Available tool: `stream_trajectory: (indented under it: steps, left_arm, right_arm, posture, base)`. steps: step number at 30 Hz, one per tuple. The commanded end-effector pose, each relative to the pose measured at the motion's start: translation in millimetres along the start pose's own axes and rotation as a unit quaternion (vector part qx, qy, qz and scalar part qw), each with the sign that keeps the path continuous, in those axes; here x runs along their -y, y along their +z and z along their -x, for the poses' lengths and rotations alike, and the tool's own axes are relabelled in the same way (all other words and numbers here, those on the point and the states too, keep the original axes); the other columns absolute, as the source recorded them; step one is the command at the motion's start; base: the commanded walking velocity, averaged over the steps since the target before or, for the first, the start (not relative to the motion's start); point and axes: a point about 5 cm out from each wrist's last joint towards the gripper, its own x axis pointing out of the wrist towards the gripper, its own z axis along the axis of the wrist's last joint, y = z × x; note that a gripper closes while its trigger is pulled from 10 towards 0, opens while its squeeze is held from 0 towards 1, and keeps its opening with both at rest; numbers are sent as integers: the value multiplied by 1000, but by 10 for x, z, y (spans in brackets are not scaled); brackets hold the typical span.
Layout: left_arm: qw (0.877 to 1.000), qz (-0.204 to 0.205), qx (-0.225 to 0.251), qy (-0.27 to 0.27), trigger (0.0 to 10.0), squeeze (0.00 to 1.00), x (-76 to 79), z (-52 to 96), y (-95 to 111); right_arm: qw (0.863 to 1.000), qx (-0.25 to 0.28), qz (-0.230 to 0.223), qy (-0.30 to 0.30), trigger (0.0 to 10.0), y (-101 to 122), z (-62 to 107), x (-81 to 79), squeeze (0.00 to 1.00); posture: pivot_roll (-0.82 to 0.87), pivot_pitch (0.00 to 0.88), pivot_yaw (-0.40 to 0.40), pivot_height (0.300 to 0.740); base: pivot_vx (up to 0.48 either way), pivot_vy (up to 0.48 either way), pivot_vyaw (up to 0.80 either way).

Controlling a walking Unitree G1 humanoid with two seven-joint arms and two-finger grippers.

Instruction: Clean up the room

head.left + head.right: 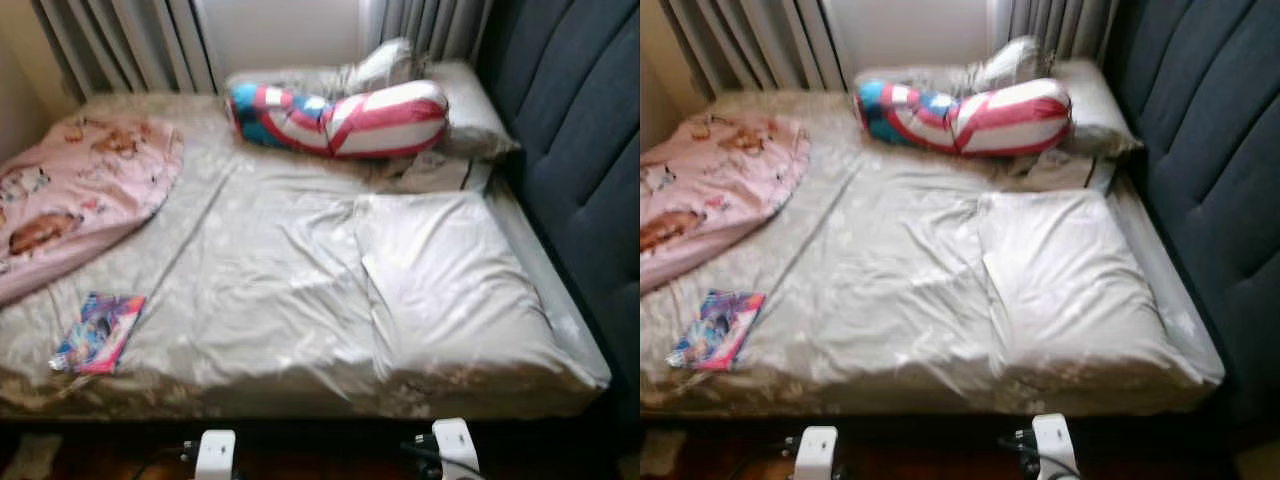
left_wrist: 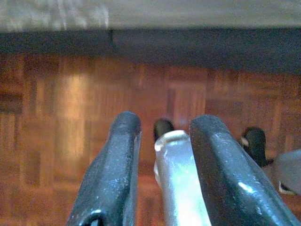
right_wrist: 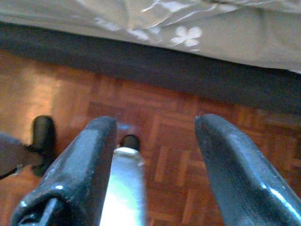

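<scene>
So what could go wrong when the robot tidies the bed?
The book lies near the bed's front edge, so a clumsy grab might knock it onto the floor. The pink blanket is big and floppy, so it may slip or drag. Both end effectors hang low, in front of the mattress and a little above the height of its top.

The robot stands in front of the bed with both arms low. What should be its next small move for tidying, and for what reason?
Probably move the left gripper toward the colourful book lying loose near the bed's front edge on the robot's left. Both grippers hang open over the wooden floor, holding nothing; the right gripper is farther from it.
</scene>
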Motion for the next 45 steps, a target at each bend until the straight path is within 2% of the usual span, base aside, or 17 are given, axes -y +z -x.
stream_trajectory:
  steps: [1, 18, 24, 31, 35, 38, 39, 40, 41, 42, 43, 45]
  left_arm:
    - [1000, -2, -11, -5, 10000, 0, 35, 6, -39]
    - [1000, -3, -12, -6, 10000, 0, 37, 7, -41]
    - [1000, -21, -2, -9, 10000, 0, 32, 5, -18]
    - [998, -27, 55, -10, 10000, 0, 30, 22, 60]
    - [995, -1, 103, 2, 10000, 0, 29, 58, 99]
    - [993, 5, 122, 3, 10000, 0, 35, 73, 116]
    - [991, 0, 133, 3, 10000, 0, 37, 82, 129]
    - [991, -3, 137, 4, 10000, 0, 38, 86, 133]
    - [972, -5, 236, 4, 10000, 0, -31, 40, 695]
    - [958, -8, 288, 3, 10000, 0, -69, 58, 992]
    - [947, -11, 321, 3, 10000, 0, -89, 85, 1172]
    - [937, -17, 349, -2, 10000, 0, -84, 127, 1248]
  right_arm:
    - [1000, -8, -1, -6, 10000, -60, 16, 50, 0]
    - [1000, -6, -3, -8, 10000, -61, 18, 55, 0]
    - [1000, -3, -5, -11, 10000, -57, 17, 52, 0]
    - [999, 34, -24, -21, 10000, -28, 29, 54, 0]
    - [997, 67, -34, -29, 10000, -8, 48, 70, 0]
    - [994, 92, -41, -32, 10000, 18, 62, 79, 0]
    - [985, 167, -42, -29, 10000, 416, 45, 117, 0]
    - [978, 205, -41, -28, 10000, 633, 51, 136, 0]
    - [967, 252, -41, -25, 10000, 885, 81, 159, 0]
    - [963, 264, -43, -25, 10000, 920, 94, 169, 0]
    - [961, 272, -44, -26, 10000, 941, 104, 177, 0]
    - [957, 286, -42, -29, 10000, 966, 124, 196, 0]
  posture:
    - [-72, 78, -19, 738]
    - [-74, 83, -17, 738]
    - [-86, 86, -15, 738]
    - [-115, 90, -14, 738]
    - [-121, 81, -23, 738]
    - [-120, 79, -27, 738]
    - [-134, 71, -31, 738]
    - [-134, 71, -31, 738]
    - [-139, 69, -34, 738]
    - [-140, 66, -37, 738]
    - [-140, 65, -37, 738]
    - [-139, 60, -40, 738]
  base:
    - [0, -334, 0]
    - [0, -335, 0]
    - [0, 0, 0]
    - [0, 0, 0]
    - [0, 0, 0]
    - [0, 0, 0]
    - [0, 0, 0]
    - [0, 0, 0]
    - [0, 0, 0]
    - [0, 0, 0]
    - [0, 0, 0]
    - [0, 0, 0]
